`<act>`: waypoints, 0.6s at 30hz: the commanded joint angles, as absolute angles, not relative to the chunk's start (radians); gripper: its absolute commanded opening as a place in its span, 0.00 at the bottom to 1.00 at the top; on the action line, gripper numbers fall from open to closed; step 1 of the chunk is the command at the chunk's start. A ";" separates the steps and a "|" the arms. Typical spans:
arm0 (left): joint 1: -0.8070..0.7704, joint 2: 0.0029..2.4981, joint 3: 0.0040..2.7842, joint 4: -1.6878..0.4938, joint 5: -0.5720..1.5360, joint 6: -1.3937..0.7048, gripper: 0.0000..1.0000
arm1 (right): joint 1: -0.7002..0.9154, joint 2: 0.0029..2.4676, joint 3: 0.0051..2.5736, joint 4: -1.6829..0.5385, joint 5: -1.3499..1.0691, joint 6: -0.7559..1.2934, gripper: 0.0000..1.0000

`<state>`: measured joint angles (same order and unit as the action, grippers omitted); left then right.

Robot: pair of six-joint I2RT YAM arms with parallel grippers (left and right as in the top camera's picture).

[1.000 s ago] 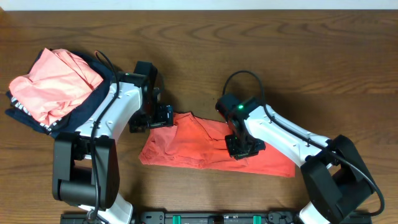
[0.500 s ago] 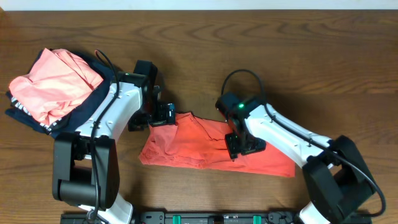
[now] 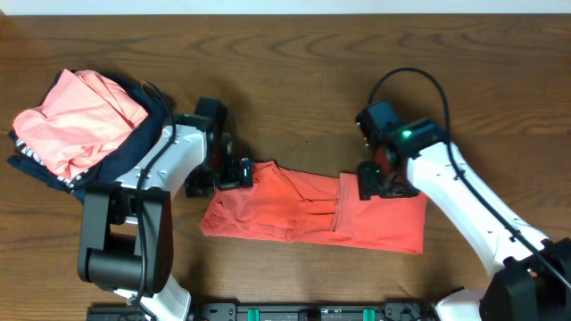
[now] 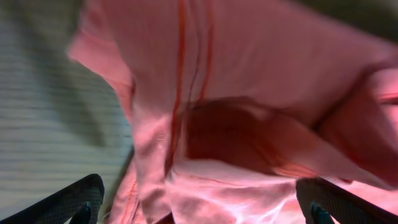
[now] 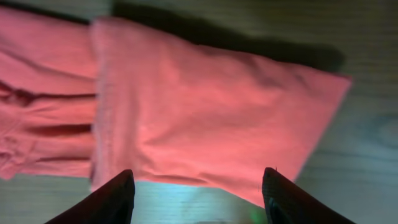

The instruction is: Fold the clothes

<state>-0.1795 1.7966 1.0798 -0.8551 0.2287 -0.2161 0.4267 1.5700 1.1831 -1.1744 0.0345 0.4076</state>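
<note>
The coral-red T-shirt [image 3: 294,209] lies on the wooden table as a long, wrinkled strip, with its right part folded into a smoother panel. Its printed graphic is hidden. My left gripper [image 3: 241,172] is open over the shirt's upper left corner. In the left wrist view [image 4: 199,211] its fingers stand wide apart with bunched shirt cloth [image 4: 249,74] between them. My right gripper [image 3: 379,185] is open at the back edge of the right panel. In the right wrist view [image 5: 199,199] its fingers straddle the shirt's edge [image 5: 205,106] and bare table, holding nothing.
A paler pink garment [image 3: 76,116] lies piled on a navy garment with black-and-white trim [image 3: 134,147] at the far left, beside the left arm. Bare wood [image 3: 357,71] stretches behind the shirt. A black rail [image 3: 312,312] runs along the front edge.
My right gripper has moved from the middle of the shirt to the right and back. The shirt's right part now lies as a smooth folded panel. The left gripper has barely moved.
</note>
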 commanded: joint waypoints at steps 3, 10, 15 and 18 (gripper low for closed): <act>-0.177 1.812 0.986 -0.793 0.298 -0.214 0.96 | 0.368 1.557 1.199 -1.187 0.053 0.366 0.63; -0.177 1.810 0.952 -0.749 0.314 -0.181 0.25 | 0.309 1.548 1.199 -1.206 0.096 0.358 0.63; -0.150 1.810 1.016 -0.785 0.277 -0.128 0.06 | 0.224 1.508 1.199 -1.216 0.125 0.320 0.63; -0.094 1.810 1.127 -0.873 0.221 -0.132 0.06 | 0.153 1.470 1.199 -1.216 0.125 0.268 0.63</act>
